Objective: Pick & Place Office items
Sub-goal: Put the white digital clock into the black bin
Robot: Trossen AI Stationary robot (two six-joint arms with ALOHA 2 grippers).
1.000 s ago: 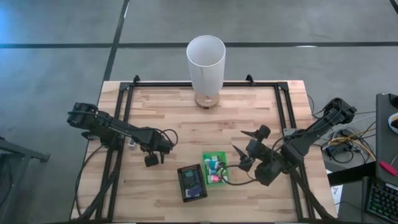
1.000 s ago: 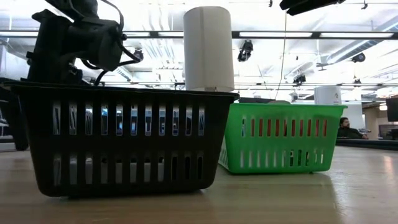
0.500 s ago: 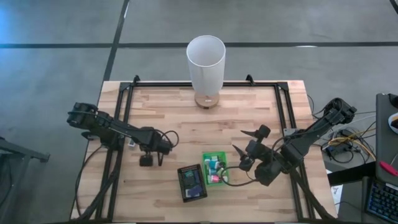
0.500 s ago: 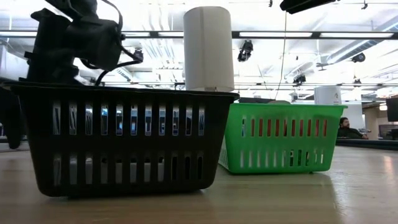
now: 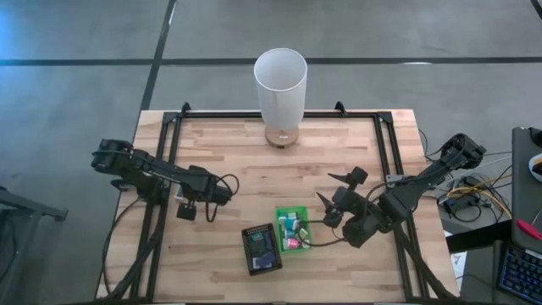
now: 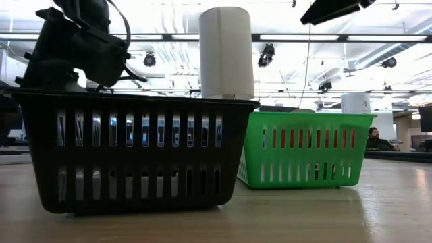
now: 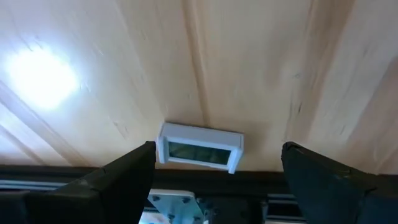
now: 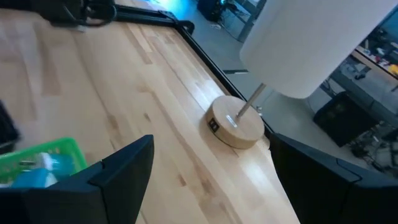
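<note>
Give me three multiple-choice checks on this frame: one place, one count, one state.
1. Where does the lamp stand?
A. At the middle of the table's far edge
B. Inside a tray
C. Beside the right arm's base

2. How many trays are on the table?
A. One
B. Two
C. Four

3. How is the left gripper?
A. Shut on a pink clip
B. Open
C. Out of view

Answers:
1 A: the high view shows its wooden base at the far edge, midway across.
2 B: there is one green tray and one black tray, side by side.
3 B: in the left wrist view its fingers stand wide apart, with a small white item lying on the wood ahead of them.
</note>
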